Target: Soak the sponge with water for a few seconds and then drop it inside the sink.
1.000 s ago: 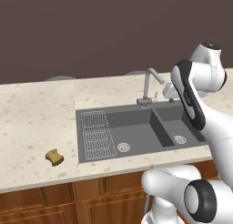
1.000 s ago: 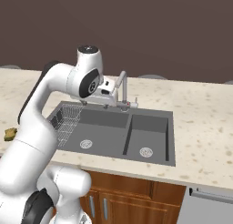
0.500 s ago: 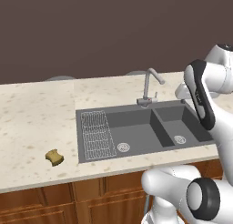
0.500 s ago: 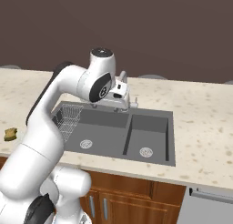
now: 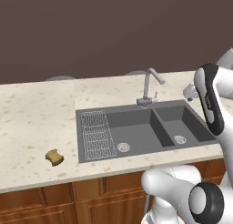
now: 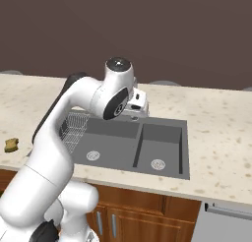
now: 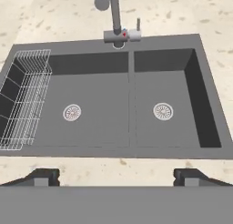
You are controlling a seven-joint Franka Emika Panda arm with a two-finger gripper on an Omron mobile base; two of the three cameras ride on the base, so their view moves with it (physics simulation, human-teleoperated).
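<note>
Over the last second the arm has been swung from the faucet area toward the right end of the sink (image 5: pixel 136 123); in the left base view the upper arm, earlier seen just right of the faucet (image 5: pixel 149 84), is now seen at the right edge, past the right basin. The base has not been driven, as the counter (image 5: pixel 36 114) and sink are framed as before. The jaws have been kept wide apart throughout, and nothing is held between them. No water is seen at the spout in any view, so the tap appears not to be running yet.

For the task, little is judged to be done: the sponge (image 5: pixel 54 157) is untouched on the counter, left of the sink and well apart from the arm, which has been carried away from it. A long reach back to the left, or a tap operation first, is probably called for.

The sponge is also shown at the far left of the right base view (image 6: pixel 11 145). The gripper (image 7: pixel 116 176) is given best by the hand view, where both fingertips (image 7: pixel 43 176) are seen spread above the sink's near rim, with both drains, the wire rack (image 7: pixel 25 98) and the faucet handle laid out ahead. In the right base view the hand is partly hidden behind the arm's own wrist.
</note>
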